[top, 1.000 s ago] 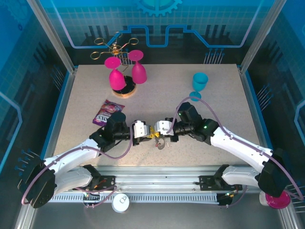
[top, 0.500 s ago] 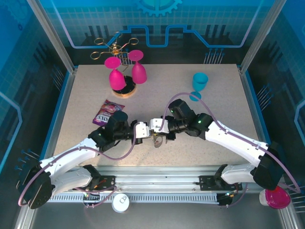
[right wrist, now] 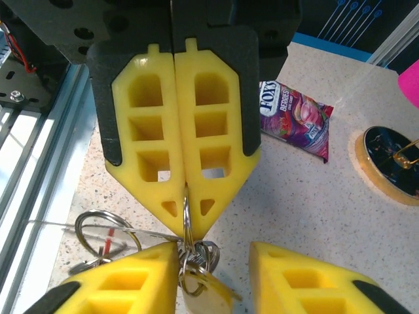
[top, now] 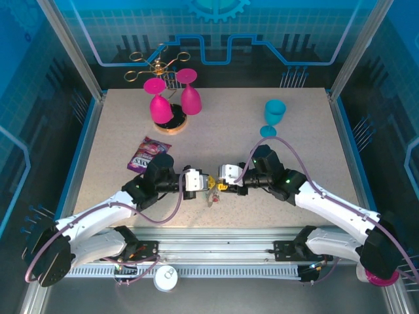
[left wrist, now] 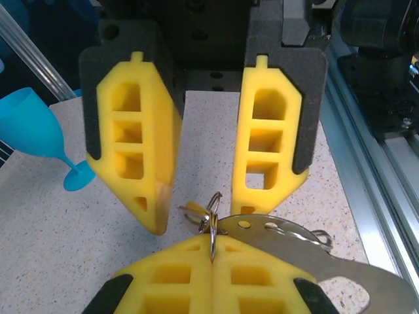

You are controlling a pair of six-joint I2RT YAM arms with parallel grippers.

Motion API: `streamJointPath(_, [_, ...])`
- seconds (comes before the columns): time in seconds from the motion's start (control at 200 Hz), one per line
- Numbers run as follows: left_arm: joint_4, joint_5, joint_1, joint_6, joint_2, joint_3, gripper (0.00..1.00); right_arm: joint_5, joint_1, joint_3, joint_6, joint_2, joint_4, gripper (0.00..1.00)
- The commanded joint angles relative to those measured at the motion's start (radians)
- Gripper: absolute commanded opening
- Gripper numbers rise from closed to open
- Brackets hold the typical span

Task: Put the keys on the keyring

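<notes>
The keyring (left wrist: 213, 219) is pinched in the closed left claw (right wrist: 185, 227). The right claw (right wrist: 214, 252) is parted and empty. The yellow key (right wrist: 204, 302) seems threaded, and more threading is judged left.

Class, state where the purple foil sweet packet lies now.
Top view: the purple foil sweet packet lies on the table's left half, between the pink goblets' round base and the left arm.

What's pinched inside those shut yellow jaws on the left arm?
A thin silver metal ring, held on edge between the left jaws. The stretch clamped between them is covered, so how deep it sits cannot be seen.
</notes>
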Motion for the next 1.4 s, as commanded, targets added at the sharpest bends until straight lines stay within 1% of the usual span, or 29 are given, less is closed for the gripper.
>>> streamJointPath(0.0, [0.083, 0.092, 0.007, -0.051, -0.014, -0.016, 0.0, -0.024, -0.006, -0.012, -0.02, 0.001, 0.065, 0.3])
streamJointPath(0.11, [0.103, 0.1, 0.007, -0.069, -0.015, -0.023, 0.0, -0.049, -0.007, -0.013, -0.019, -0.003, 0.078, 0.22])
streamJointPath(0.295, [0.126, 0.099, 0.009, -0.094, 0.002, -0.027, 0.0, -0.105, -0.007, -0.006, -0.024, -0.005, 0.078, 0.0])
streamJointPath(0.425, [0.112, 0.033, 0.008, -0.104, 0.001, -0.019, 0.0, -0.097, -0.004, 0.021, -0.054, -0.01, 0.008, 0.0])
streamJointPath(0.45, [0.104, 0.016, 0.008, -0.105, 0.001, -0.015, 0.06, -0.09, -0.002, 0.031, -0.067, -0.008, -0.016, 0.0])
streamJointPath(0.55, [0.03, -0.018, 0.008, -0.082, -0.003, 0.019, 0.16, -0.039, 0.018, 0.076, -0.135, 0.012, -0.127, 0.0])
streamJointPath(0.65, [-0.062, -0.048, 0.006, -0.038, 0.0, 0.059, 0.2, 0.001, 0.051, 0.122, -0.198, 0.048, -0.235, 0.0])
streamJointPath(0.795, [-0.164, -0.101, -0.002, 0.019, 0.012, 0.105, 0.2, 0.018, 0.077, 0.213, -0.236, 0.093, -0.336, 0.0])
streamJointPath(0.906, [-0.222, -0.102, -0.007, 0.05, 0.023, 0.134, 0.2, 0.038, 0.097, 0.267, -0.251, 0.135, -0.399, 0.0])
streamJointPath(0.946, [-0.234, -0.092, -0.009, 0.057, 0.026, 0.14, 0.18, 0.039, 0.1, 0.283, -0.253, 0.149, -0.415, 0.0])
streamJointPath(0.971, [-0.238, -0.082, -0.01, 0.061, 0.026, 0.141, 0.14, 0.039, 0.104, 0.292, -0.253, 0.157, -0.422, 0.0])
streamJointPath(1.071, [-0.245, -0.055, -0.012, 0.073, 0.028, 0.146, 0.0, 0.065, 0.106, 0.306, -0.242, 0.166, -0.405, 0.0])
streamJointPath(1.116, [-0.248, -0.052, -0.012, 0.077, 0.027, 0.145, 0.0, 0.09, 0.106, 0.297, -0.22, 0.157, -0.369, 0.0])
streamJointPath(1.171, [-0.238, -0.052, -0.012, 0.076, 0.023, 0.138, 0.0, 0.112, 0.1, 0.271, -0.199, 0.132, -0.319, 0.06])
streamJointPath(1.206, [-0.221, -0.053, -0.011, 0.073, 0.017, 0.128, 0.0, 0.122, 0.095, 0.245, -0.195, 0.114, -0.282, 0.14])
streamJointPath(1.231, [-0.204, -0.051, -0.012, 0.067, 0.014, 0.119, 0.0, 0.141, 0.092, 0.215, -0.189, 0.095, -0.242, 0.17])
streamJointPath(1.336, [-0.122, -0.027, -0.002, 0.026, -0.004, 0.079, 0.0, 0.188, 0.088, 0.092, -0.2, 0.025, -0.109, 0.25])
streamJointPath(1.396, [-0.086, -0.014, 0.001, 0.007, -0.011, 0.06, 0.0, 0.208, 0.088, 0.047, -0.205, 0.0, -0.061, 0.25])
